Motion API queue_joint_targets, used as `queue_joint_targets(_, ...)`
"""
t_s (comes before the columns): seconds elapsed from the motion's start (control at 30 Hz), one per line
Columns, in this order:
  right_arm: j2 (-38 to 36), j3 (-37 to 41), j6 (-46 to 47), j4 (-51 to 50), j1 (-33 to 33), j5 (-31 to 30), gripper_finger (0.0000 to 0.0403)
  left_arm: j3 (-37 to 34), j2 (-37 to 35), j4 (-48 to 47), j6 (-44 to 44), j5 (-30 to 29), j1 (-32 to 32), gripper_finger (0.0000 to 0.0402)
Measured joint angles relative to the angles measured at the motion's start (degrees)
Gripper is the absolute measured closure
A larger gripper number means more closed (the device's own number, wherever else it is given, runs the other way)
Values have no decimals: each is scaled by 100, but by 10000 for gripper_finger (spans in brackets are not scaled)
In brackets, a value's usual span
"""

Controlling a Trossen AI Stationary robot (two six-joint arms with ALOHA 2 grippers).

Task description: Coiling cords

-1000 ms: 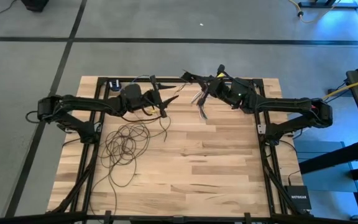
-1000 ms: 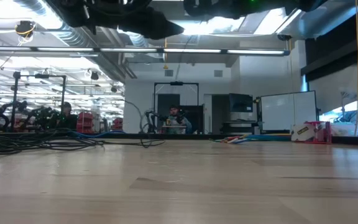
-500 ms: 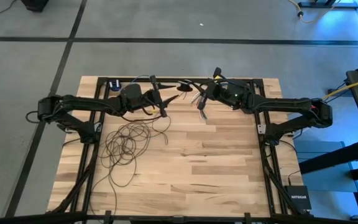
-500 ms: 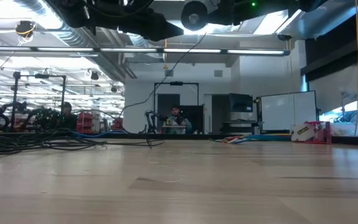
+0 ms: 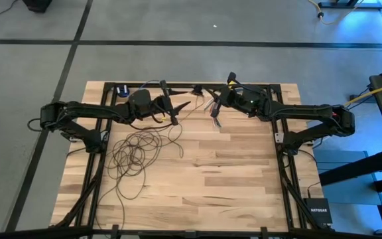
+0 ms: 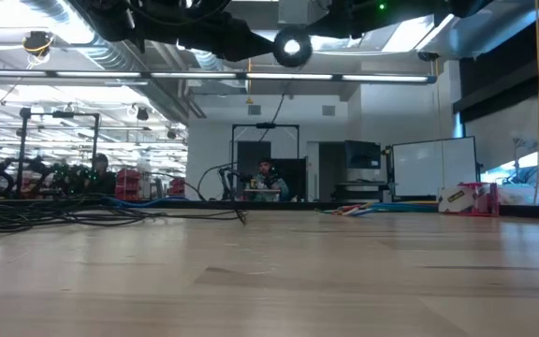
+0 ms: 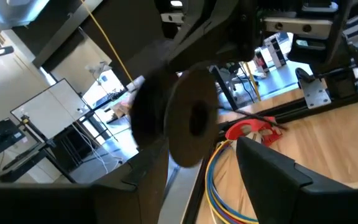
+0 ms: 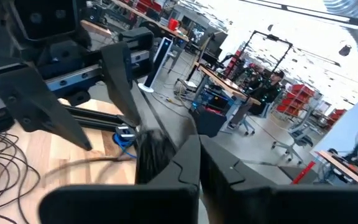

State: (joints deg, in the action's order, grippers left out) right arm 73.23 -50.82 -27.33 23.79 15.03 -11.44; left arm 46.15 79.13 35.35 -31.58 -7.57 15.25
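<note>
My right hand (image 5: 212, 114), at upper centre, was clamped on the thin dark looped cords (image 5: 134, 156); my left hand (image 5: 178, 111) stood open.

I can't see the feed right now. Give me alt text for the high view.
Seen from above, both arms meet over the far edge of the wooden table: the left gripper open, the right gripper shut, the cord's black puck between them. The rest of the cord lies in loose loops on the table's left side.
</note>
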Motion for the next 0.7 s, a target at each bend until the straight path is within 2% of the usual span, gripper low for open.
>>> queue_joint_targets(0.47, 0, -1, 7, -319, 0, 150, 398, 0, 0, -57, 71, 0, 0, 219)
queue_joint_targets(0.57, 0, 1, 79, -379, 0, 150, 381, 0, 0, -111, 71, 0, 2, 219)
queue_joint_targets(0.7, 0, 1, 74, -460, 0, -74, 338, 0, 0, -196, 108, 0, 15, 219)
